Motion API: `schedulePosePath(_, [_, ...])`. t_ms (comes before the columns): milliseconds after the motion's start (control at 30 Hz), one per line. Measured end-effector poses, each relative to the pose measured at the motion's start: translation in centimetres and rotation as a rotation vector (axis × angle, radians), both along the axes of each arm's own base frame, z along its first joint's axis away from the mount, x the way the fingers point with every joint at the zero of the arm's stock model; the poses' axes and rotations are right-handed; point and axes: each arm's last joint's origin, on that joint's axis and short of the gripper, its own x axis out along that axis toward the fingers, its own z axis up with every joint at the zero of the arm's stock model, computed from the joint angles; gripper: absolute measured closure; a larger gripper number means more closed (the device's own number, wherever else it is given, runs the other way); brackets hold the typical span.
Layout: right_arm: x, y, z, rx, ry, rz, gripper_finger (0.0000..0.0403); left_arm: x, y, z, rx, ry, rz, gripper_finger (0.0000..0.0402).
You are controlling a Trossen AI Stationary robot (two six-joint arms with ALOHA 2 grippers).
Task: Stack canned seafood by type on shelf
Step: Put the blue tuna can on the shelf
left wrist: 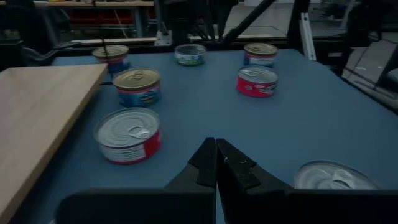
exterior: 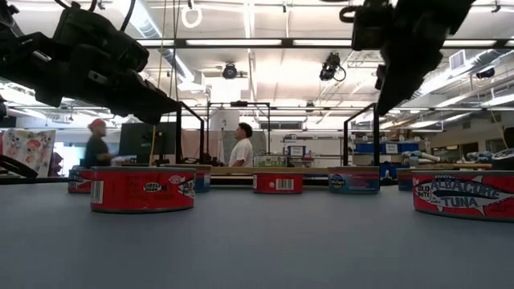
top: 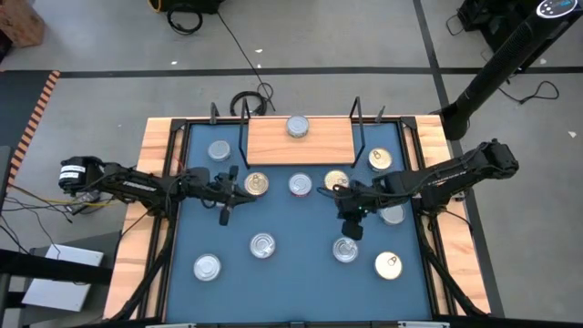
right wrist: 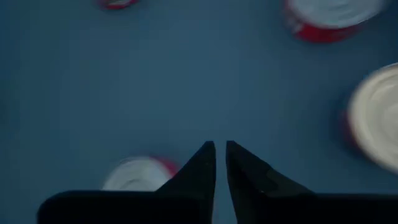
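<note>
Overhead, table-level and two close wrist cameras, all sharing the blue table (top: pixel 291 264).

Bright ceiling strip lights (exterior: pixel 241 42) glare in the low view; the right wrist view is motion-blurred and dim.

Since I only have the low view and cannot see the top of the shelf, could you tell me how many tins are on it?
Observer: Just one. The shelved tin, silver-topped, sits about midway along the shelf.
Operator: Thank you. Is the left gripper carrying anything?
Observer: No. The left gripper is shut and empty, over the blue mat, beside a gold-topped tin.
Operator: And where is the right gripper, please?
Observer: The right gripper is over the mat in front of the shelf's right half, close to a loose silver tin.
</note>
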Motion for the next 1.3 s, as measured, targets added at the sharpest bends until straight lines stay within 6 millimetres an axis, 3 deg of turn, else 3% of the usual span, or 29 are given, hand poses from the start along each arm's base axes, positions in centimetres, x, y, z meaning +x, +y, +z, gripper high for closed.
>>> schedulePosePath(333, [-2.2,3.1,-0.6,0.225,0.230,0.041,0.0297,0.0,-0.8,-0.1,0.001,0.015,-0.028,0.0396])
schedulePosePath(533, [-4.3,5.2,-0.9,0.238,0.380,0.185,0.0282,0.0,-0.7,-0.1,0.007,0.010,-0.005,0.0396])
schedulePosePath(733, [-5.5,6.8,-1.0,0.221,0.426,0.266,0.0284,0.0,-0.7,-0.1,0.005,0.012,-0.003,0.0396])
schedulePosePath(1033, [-7.1,6.6,-4.5,0.233,0.510,0.233,0.0288,0.0,-0.7,-0.2,0.008,0.024,0.003,0.0396])
schedulePosePath(1300, [-7.7,6.3,-6.0,0.245,0.530,0.242,0.0315,0.0,-0.7,-0.2,-0.011,0.026,0.008,0.0396])
